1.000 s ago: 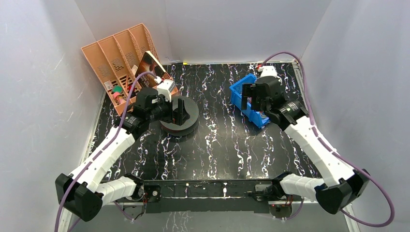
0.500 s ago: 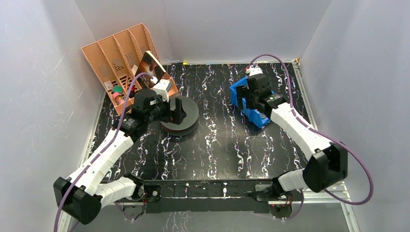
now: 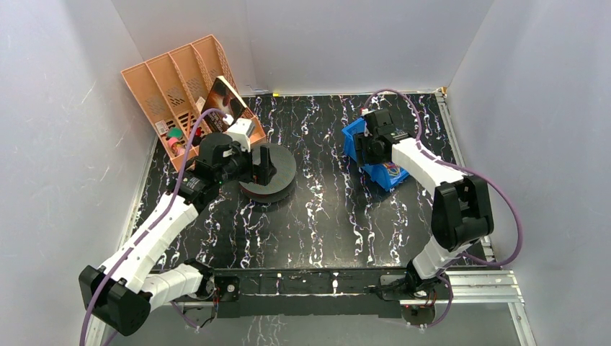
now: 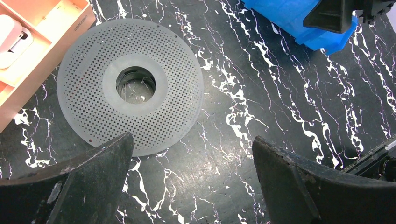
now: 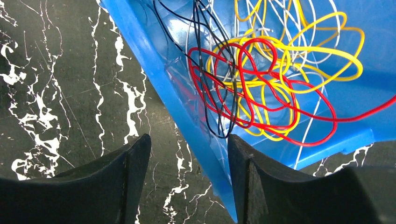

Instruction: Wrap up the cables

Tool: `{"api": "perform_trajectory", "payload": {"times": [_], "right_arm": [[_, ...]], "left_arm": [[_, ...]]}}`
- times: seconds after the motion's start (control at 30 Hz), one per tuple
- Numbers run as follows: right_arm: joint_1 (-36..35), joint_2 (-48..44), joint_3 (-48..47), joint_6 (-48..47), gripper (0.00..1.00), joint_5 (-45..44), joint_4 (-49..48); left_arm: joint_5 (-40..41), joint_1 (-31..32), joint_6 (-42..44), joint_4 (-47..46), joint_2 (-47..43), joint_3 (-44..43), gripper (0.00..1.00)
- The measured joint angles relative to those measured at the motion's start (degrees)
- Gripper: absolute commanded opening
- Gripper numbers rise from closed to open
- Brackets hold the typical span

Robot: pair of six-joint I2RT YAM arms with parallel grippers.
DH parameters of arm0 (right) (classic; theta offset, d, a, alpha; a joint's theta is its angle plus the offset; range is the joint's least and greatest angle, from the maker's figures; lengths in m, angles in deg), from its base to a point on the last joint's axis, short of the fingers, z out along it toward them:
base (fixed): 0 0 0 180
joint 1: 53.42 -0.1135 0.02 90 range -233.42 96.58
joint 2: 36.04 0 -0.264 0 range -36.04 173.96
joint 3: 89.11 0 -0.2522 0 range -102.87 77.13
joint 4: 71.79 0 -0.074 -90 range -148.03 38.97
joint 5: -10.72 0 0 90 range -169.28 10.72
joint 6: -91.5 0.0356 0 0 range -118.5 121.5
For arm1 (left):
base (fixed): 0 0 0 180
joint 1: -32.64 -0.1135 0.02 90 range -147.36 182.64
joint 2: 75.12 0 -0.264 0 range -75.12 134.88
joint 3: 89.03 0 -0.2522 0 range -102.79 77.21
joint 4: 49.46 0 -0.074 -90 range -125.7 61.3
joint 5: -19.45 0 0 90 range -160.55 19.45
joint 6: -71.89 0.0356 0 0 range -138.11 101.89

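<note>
Red cables (image 5: 261, 91), where are they?
Heaped in the blue bin (image 5: 163, 74), tangled with yellow wires (image 5: 357, 39) and black wires (image 5: 201, 56); one red strand runs off the right edge of the wrist view
Does the right gripper (image 5: 187, 144) have one?
No. Its fingers are part-closed and closing on the bin's near wall, one over the table (image 5: 70, 93), the other at the rim
And the left gripper (image 4: 192, 144)?
Spread and bare, hanging just beside the perforated spool (image 4: 130, 86), which lies flat with no wire on it
So which step?
Taking hold of the bin, I judge; winding is not begun. Next calls for closing firmly on the bin's wall
</note>
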Motion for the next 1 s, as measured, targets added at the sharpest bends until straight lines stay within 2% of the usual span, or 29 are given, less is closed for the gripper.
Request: {"api": "perform_trajectory", "payload": {"times": [0.33,0.57,0.77,1.0], "right_arm": [[0.0,2.6,-4.0,0.7,0.22,3.8,0.1],[-0.2,5.7,-8.0,3.4,0.01,4.7,0.8],[-1.2,8.5,-12.2,9.4,0.0,4.3,0.8],[-6.7,14.3,-18.8,16.5,0.0,-0.7,0.5]], "left_arm": [[0.6,0.0,0.0,0.2,-1.1,0.0,0.98],[0.6,0.0,0.0,0.4,-1.6,0.0,0.98],[0.7,0.0,0.0,0.4,-2.2,0.0,0.98],[0.8,0.0,0.0,0.4,-3.2,0.0,0.98]]}}
